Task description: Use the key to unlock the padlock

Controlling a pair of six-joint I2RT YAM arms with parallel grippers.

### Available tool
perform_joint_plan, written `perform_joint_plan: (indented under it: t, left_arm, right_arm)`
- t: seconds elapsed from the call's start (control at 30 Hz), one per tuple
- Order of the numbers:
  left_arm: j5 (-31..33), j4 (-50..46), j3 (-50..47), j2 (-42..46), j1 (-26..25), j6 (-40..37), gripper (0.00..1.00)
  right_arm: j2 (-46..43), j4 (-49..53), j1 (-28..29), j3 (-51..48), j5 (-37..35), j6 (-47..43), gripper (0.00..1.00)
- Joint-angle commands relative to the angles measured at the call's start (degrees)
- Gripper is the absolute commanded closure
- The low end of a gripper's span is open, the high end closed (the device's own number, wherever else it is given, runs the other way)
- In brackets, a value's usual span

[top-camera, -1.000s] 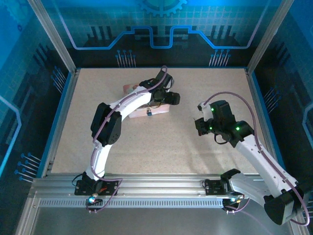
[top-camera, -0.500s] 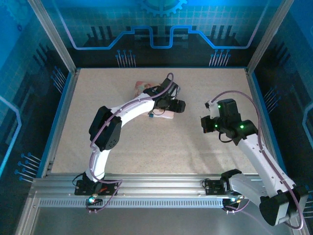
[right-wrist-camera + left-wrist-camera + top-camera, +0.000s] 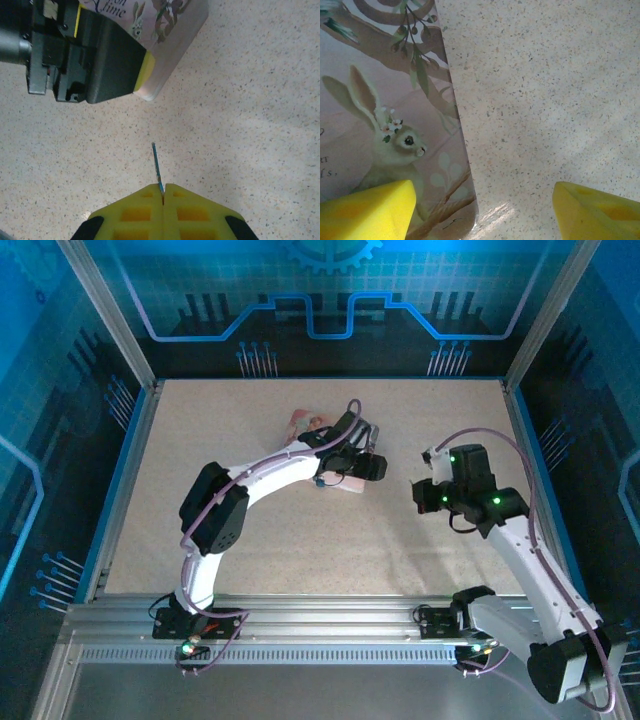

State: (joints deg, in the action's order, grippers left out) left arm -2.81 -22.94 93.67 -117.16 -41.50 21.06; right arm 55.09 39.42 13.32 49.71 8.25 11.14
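Pink tin box [image 3: 385,100] has slid rightward with left gripper [image 3: 482,215], jaws wide, astride its edge; right gripper [image 3: 162,196] pinches key [image 3: 157,165], well apart from padlock [image 3: 320,480] on box's near side. Risk: thin key twists in pads, misses keyhole.

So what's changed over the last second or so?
The left gripper swung right and slightly nearer, jaws open, and the box under it shifted right with it, turning a little. The right gripper eased a little to the right. It stays shut on the key.
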Motion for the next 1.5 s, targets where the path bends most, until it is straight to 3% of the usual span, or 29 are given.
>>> perform_joint_plan:
  t: [0.0,0.33,0.8,1.13,1.47]
  left_arm:
    - [-2.62,-1.10,-3.74,2.26,-1.04,1.15,0.26]
    - [0.87,2.92,-13.07,17.56,-0.31,-0.68,0.22]
    - [-2.34,22.79,-48.15,39.82,8.96,1.83,0.18]
    - [-4.96,33.25,-55.04,37.85,12.94,2.08,0.16]
    - [-6.86,41.28,-54.65,29.69,13.18,2.81,0.16]
  right_arm:
    - [0.17,-0.12,-0.99,-1.18,2.58,0.64,0.99]
    - [8.14,-10.28,-0.09,-2.20,13.58,3.80,1.00]
    - [30.01,-30.88,4.92,4.64,22.18,13.70,1.00]
    - [40.50,-36.44,5.09,9.49,27.44,15.29,1.00]
    - [46.47,-33.42,5.49,14.24,25.26,13.40,1.00]
